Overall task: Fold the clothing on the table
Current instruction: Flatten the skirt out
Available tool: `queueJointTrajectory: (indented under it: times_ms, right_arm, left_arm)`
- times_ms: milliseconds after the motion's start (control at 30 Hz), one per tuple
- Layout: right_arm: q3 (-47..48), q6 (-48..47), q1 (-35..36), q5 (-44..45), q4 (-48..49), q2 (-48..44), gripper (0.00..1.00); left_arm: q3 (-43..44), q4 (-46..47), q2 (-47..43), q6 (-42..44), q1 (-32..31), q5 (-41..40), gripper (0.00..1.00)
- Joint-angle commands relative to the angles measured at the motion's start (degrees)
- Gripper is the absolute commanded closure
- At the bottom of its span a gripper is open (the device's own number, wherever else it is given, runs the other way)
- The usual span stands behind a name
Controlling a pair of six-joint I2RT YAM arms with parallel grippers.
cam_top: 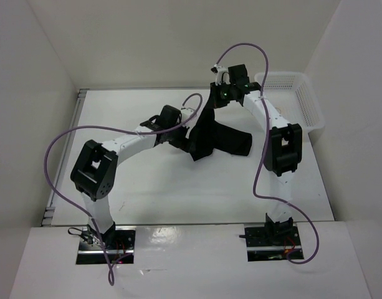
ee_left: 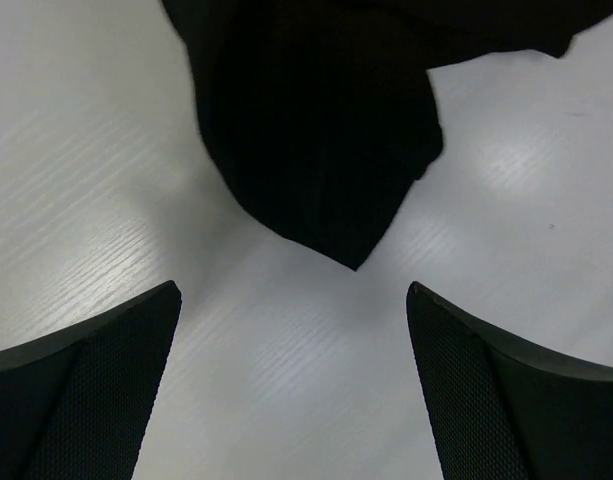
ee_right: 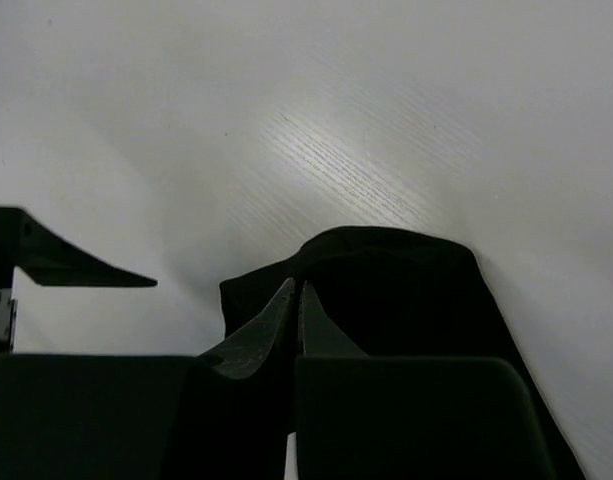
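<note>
The black clothing (cam_top: 225,140) lies bunched mid-table, and one part of it rises in a strip to my right gripper (cam_top: 215,101), which is shut on it and holds it lifted. In the right wrist view the gripper's (ee_right: 296,290) tips are pressed together above the draped clothing (ee_right: 406,290). My left gripper (cam_top: 181,132) sits low at the left edge of the garment. Its jaws are open in the left wrist view (ee_left: 291,290), with bare table (ee_left: 286,380) between them. A pointed corner of the clothing (ee_left: 316,130) lies just ahead of them, untouched.
A white mesh basket (cam_top: 296,93) stands at the back right against the wall. White walls enclose the table (cam_top: 147,187) on three sides. Purple cables loop off both arms, over the left side and down the right side.
</note>
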Motion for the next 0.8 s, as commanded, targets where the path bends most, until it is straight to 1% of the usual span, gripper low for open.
queueJointTrajectory:
  times_ms: [0, 133, 333, 533, 600, 633, 767]
  right_arm:
    - [-1.8, 0.4, -0.9, -2.4, 3.6, -4.7, 1.00]
    - [-2.3, 0.4, -1.5, -2.9, 3.6, -5.2, 1.00]
    - [-2.3, 0.4, -1.5, -2.9, 3.6, -5.8, 1.00]
    - [-2.9, 0.4, -1.5, -2.9, 3.6, -5.8, 1.00]
    - [-2.9, 0.4, -1.5, -2.9, 3.6, -6.3, 1.00]
    - [-2.9, 0.4, -1.5, -2.9, 3.6, -6.3, 1.00]
    - [-3.4, -0.1, -2.0, -2.9, 3.6, -6.9, 1.00]
  left_arm:
    - [1.4, 1.4, 2.7, -6.9, 2.2, 3.1, 0.01]
    - [1.4, 1.4, 4.5, -9.1, 2.2, 4.5, 0.01]
    - [2.5, 1.9, 8.2, -11.0, 2.2, 10.3, 0.03]
    - [2.5, 2.4, 10.5, -11.6, 2.2, 11.0, 0.04]
    - [3.0, 3.0, 11.3, -12.1, 2.2, 12.1, 0.08]
    - [3.0, 3.0, 12.1, -12.1, 2.2, 12.1, 0.08]
    - [4.0, 3.6, 13.4, -12.1, 2.2, 12.1, 0.16]
